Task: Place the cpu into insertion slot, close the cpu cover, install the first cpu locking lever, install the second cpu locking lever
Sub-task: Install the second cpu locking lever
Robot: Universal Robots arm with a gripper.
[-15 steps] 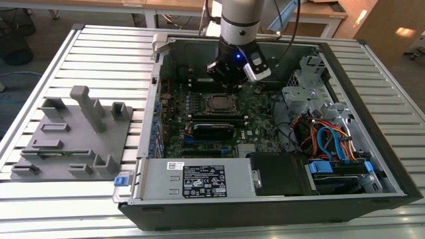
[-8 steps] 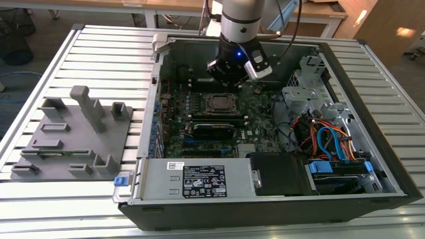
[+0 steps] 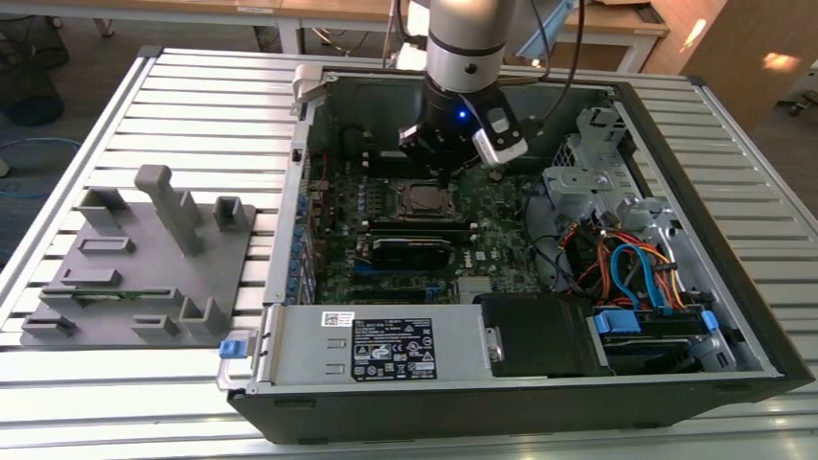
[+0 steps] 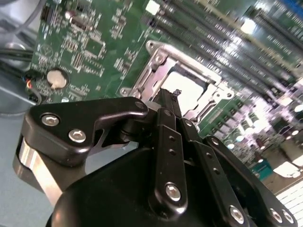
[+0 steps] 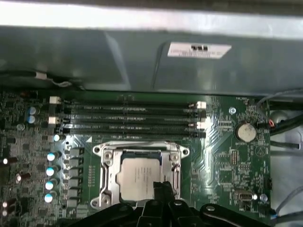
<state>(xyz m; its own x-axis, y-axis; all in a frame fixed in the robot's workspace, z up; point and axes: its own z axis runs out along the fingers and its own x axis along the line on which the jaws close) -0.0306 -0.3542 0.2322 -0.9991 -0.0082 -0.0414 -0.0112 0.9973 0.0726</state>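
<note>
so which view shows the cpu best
The first wrist view: it looks straight down on the cpu lying in the insertion slot, its silver top almost fully visible. The second wrist view shows it slanted and partly hidden behind the gripper. In the exterior view it is a small square under the arm.

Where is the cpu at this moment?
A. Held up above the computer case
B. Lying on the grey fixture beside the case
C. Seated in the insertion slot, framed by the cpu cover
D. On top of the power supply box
C: in both wrist views the cpu lies flat in the insertion slot, with the cpu cover framing it.
</note>
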